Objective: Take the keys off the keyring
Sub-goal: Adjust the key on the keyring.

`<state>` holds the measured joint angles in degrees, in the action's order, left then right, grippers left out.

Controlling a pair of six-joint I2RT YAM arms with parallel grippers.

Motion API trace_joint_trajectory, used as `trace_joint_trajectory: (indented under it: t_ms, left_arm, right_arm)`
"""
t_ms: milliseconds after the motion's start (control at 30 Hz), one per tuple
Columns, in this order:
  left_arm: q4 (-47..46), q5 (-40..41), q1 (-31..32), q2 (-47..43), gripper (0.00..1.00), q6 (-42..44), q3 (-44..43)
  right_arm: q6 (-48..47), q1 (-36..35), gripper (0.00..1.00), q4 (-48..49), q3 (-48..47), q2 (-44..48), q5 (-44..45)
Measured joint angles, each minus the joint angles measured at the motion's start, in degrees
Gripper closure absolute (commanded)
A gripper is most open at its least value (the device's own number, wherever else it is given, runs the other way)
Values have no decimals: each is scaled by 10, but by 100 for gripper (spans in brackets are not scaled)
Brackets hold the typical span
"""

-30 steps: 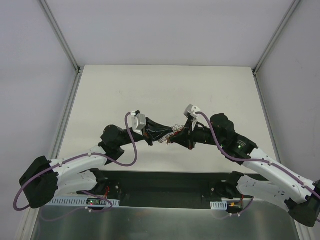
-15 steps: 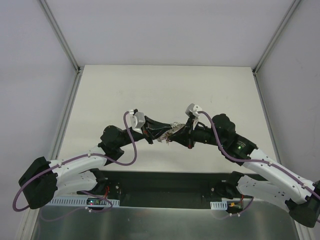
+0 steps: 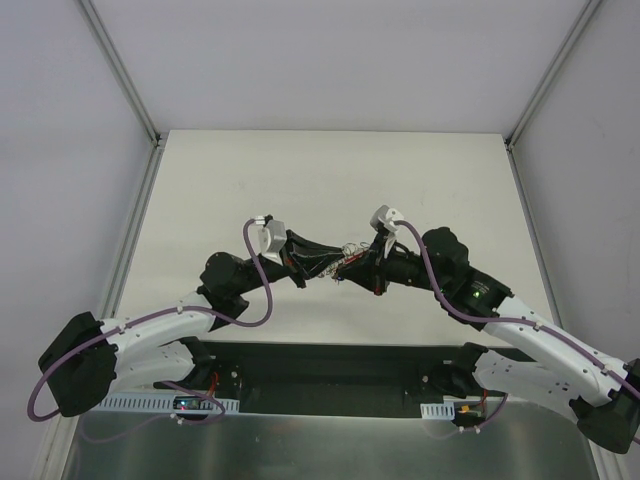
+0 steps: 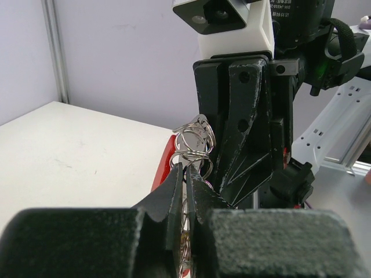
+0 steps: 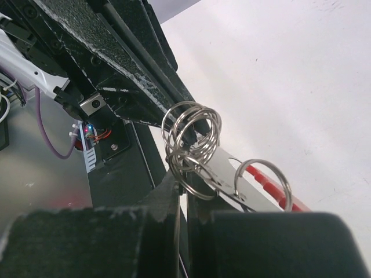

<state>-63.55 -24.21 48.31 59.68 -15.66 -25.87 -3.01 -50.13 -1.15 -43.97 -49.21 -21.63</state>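
The keyring (image 5: 191, 130) is a tangle of thin steel rings held in the air between both grippers. From it hang a pale grey tag (image 5: 246, 174) and a red plastic piece (image 5: 272, 188), the red one also seen in the left wrist view (image 4: 164, 165). My left gripper (image 4: 186, 169) is shut on the rings (image 4: 196, 139), and a brassy sliver of the keys (image 4: 186, 234) shows between its fingers. Facing it tip to tip, my right gripper (image 5: 182, 180) is shut on the lower rings. From above, the small bunch (image 3: 345, 260) sits between the left gripper (image 3: 325, 268) and the right gripper (image 3: 352, 270).
The white table (image 3: 330, 180) spreads beyond the grippers, with metal posts at its far corners (image 3: 157, 140). A dark base bar (image 3: 330, 365) lies along the near edge under the arms.
Both grippers, still joined on the bunch, have shifted slightly toward the far side of the table. The left wrist has turned a little.
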Motion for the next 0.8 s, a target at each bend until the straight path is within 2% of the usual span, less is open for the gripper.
trace_joint_trajectory:
  t_ms: [800]
  left_arm:
    - [-77, -18, -4, 52, 100, -106, 5]
  right_arm:
    - [0, -1, 99, 3, 0, 2, 17]
